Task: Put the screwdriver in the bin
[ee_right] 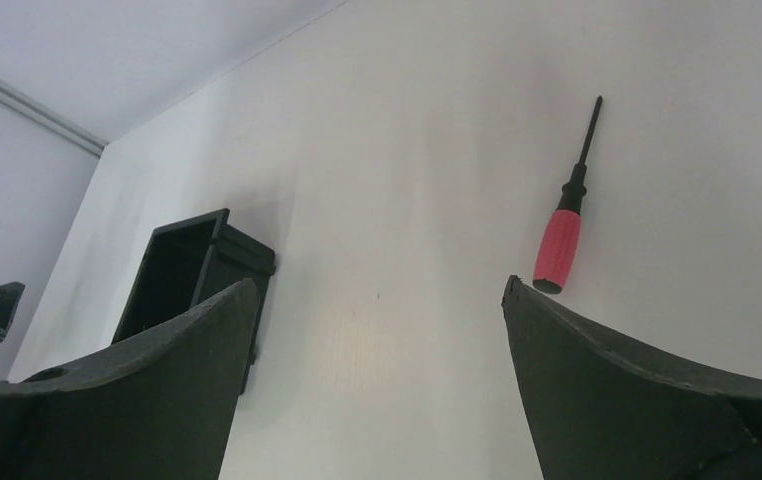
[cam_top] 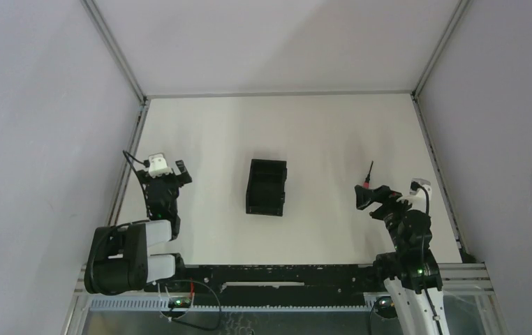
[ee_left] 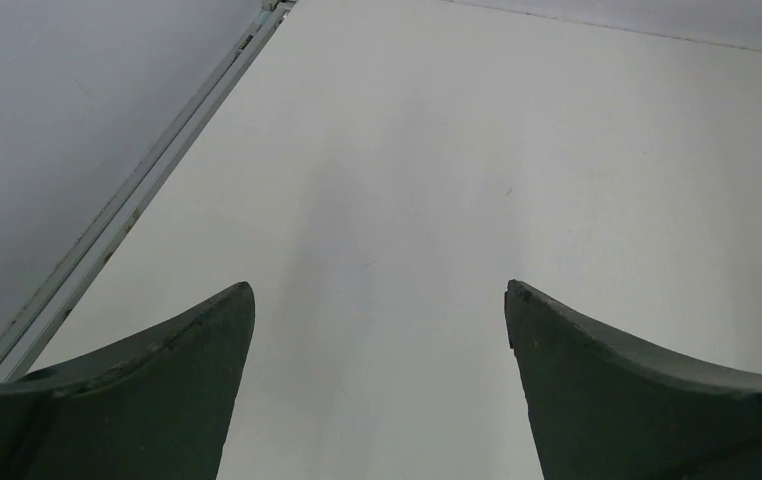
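Observation:
The screwdriver (cam_top: pixel 368 177), with a red handle and a thin dark shaft, lies on the white table right of centre, shaft pointing away from the arms. In the right wrist view the screwdriver (ee_right: pixel 558 248) lies just beyond my right finger's tip, outside the jaws. My right gripper (cam_top: pixel 370 196) is open and empty (ee_right: pixel 379 285), just in front of the handle. The black open-top bin (cam_top: pixel 267 186) stands mid-table; it also shows at the left in the right wrist view (ee_right: pixel 182 270). My left gripper (cam_top: pixel 169 176) is open and empty (ee_left: pixel 379 290) over bare table at the left.
Grey walls enclose the table on the left, back and right, with a metal rail (ee_left: pixel 127 205) along the left edge. A black rail (cam_top: pixel 284 272) runs along the near edge between the arm bases.

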